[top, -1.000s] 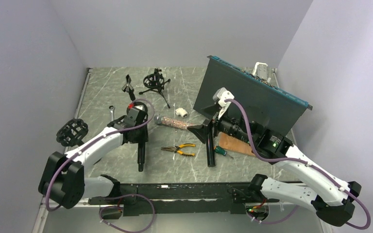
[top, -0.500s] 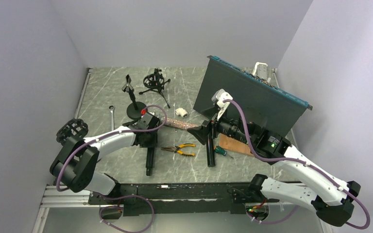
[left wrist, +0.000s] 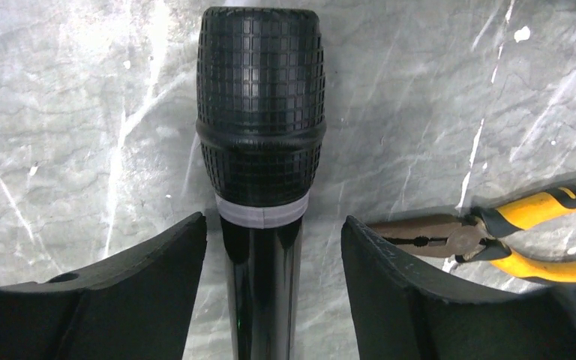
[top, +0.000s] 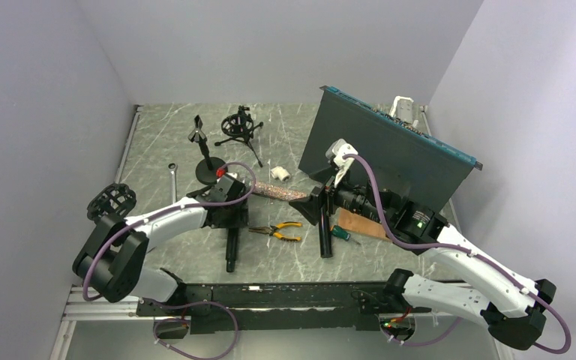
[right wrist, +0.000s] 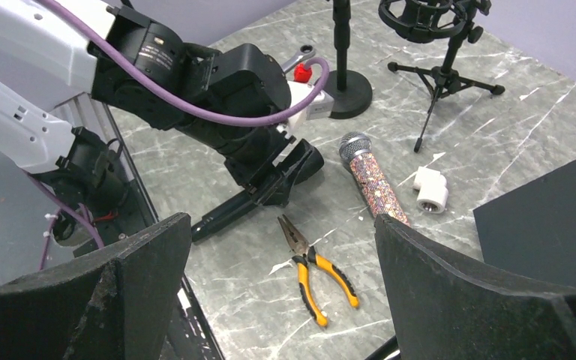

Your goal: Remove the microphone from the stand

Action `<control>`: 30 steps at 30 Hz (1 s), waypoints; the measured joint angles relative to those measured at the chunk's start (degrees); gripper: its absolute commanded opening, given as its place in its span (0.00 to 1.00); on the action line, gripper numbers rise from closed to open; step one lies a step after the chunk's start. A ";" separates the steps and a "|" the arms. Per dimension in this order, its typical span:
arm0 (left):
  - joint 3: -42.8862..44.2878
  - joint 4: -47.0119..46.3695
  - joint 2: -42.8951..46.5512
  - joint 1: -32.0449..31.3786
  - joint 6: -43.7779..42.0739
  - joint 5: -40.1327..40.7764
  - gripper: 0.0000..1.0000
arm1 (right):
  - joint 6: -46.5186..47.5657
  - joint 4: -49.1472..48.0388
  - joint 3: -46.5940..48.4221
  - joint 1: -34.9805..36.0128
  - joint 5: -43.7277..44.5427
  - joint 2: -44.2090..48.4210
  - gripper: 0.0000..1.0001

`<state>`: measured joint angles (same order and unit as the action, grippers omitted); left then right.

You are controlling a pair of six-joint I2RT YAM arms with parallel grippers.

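Microphone (left wrist: 261,127) between half-open left claw (left wrist: 273,229)

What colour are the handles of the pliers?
The handles are yellow with black trim, clearest in the right wrist view.

We get soft, even overhead light, w/ only faint shadows. Just ahead of the left gripper (left wrist: 274,221) the marble table (left wrist: 82,112) shows a mild sheen. The mic (left wrist: 261,97) btwn its fingers (left wrist: 142,285) is sharp, its glossy shaft reflecting. Those fingers read dark, w/ soft edges. At the right gripper (right wrist: 281,217) the close-up fingers (right wrist: 487,300) blur; the bkgd beyond is crisp, slightly bowed at frame edges.
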<state>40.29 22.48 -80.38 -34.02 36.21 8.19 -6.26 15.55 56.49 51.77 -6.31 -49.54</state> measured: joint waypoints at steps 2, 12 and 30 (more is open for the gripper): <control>0.02 1.20 1.29 0.02 -0.22 0.02 0.74 | 0.00 0.02 0.00 0.00 -0.07 0.00 0.94; 13.66 14.82 14.05 0.02 -1.36 0.68 0.80 | 0.00 0.70 0.00 0.00 -0.15 0.00 0.94; 51.91 42.75 32.11 0.09 -9.62 13.90 0.93 | -0.22 1.07 0.00 0.00 -0.31 -0.39 0.94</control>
<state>92.20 65.23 -48.27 -33.93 26.59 22.09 -6.48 16.62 56.49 51.77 -6.61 -49.93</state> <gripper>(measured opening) 0.905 0.938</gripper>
